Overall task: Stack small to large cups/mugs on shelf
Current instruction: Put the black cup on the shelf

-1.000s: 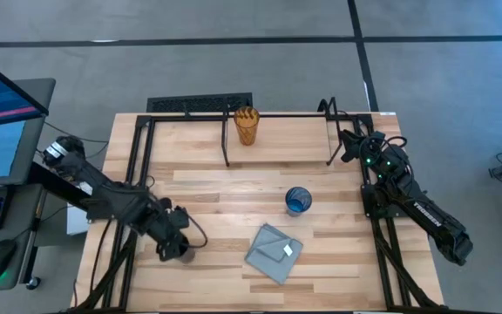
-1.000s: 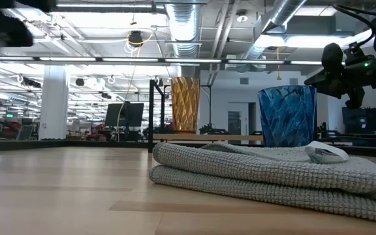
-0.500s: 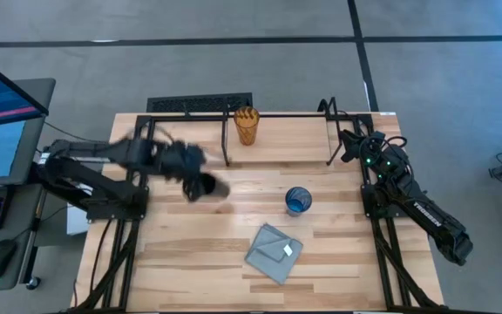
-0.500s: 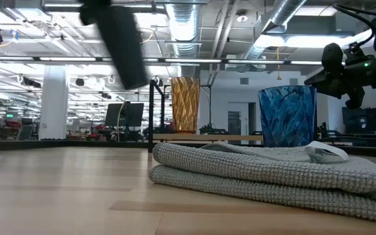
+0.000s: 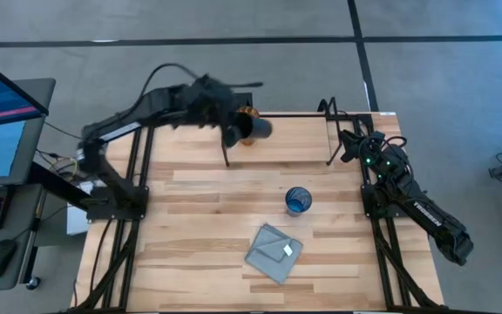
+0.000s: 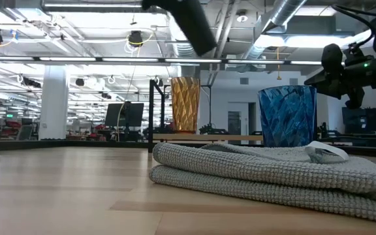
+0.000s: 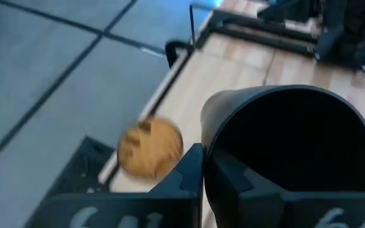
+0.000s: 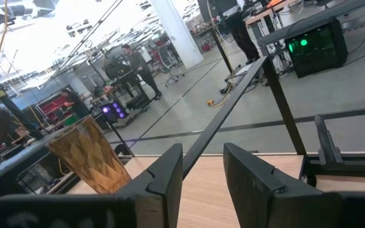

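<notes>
We see the left gripper [image 7: 203, 174] pinching the black cup [image 7: 289, 142] above the amber tumbler [image 5: 245, 113] on the shelf [image 5: 303, 139]; the blue cup [image 5: 298, 200] waits on the table.

High view: above me, straight down, taking in the whole tabletop [image 5: 199, 201] and both my arms.
Low view: at tabletop height, level across into the room, very close to the grey cloth [image 6: 266, 176].
Left wrist view: looks down past the black cup [image 7: 290, 152], which fills much of it, close up.
Right wrist view: level along the shelf rail [image 8: 233, 107] toward the room.
Shared: the amber tumbler [image 5: 246, 116] appears in all four views; blue cup [image 5: 298, 201] in high and low.
</notes>
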